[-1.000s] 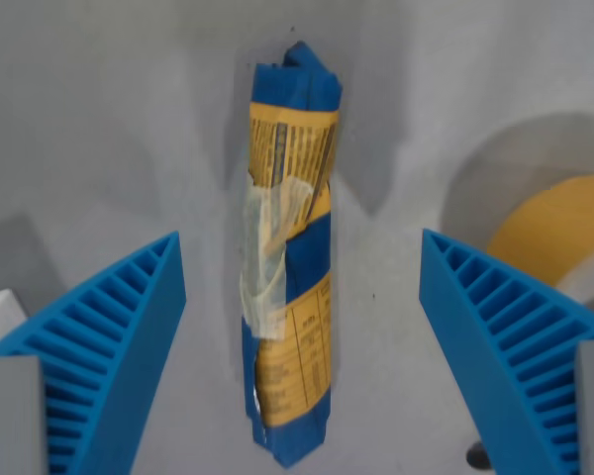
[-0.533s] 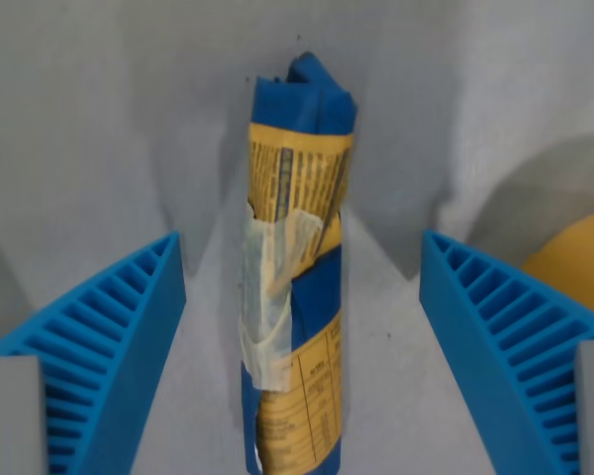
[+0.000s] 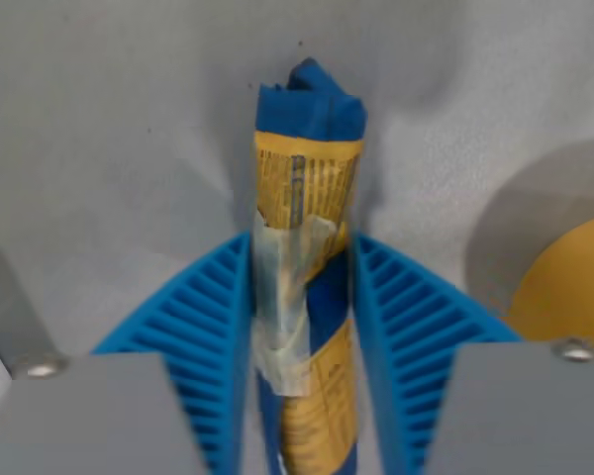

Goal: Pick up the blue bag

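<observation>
The gripper [image 3: 302, 297] has two blue ribbed plastic fingers [image 3: 203, 327], and they are pressed in from both sides on the blue bag [image 3: 307, 208], a rolled-up blue and yellow packet with small print on it. The bag sits right in the middle of the wrist view, squeezed tight between the two fingers, one touching each side of it. Its blue folded top pokes out above the fingertips. A strip of clear sticky tape [image 3: 282, 297] runs down the front of the bag and holds the roll shut. The low end of the bag goes out of the picture at the bottom edge. Under it all is a plain grey table top [image 3: 109, 129]. At the wrist view's right sits a round yellow thing [image 3: 569, 287], partly cut off by the edge, near the bag but not touching it.
</observation>
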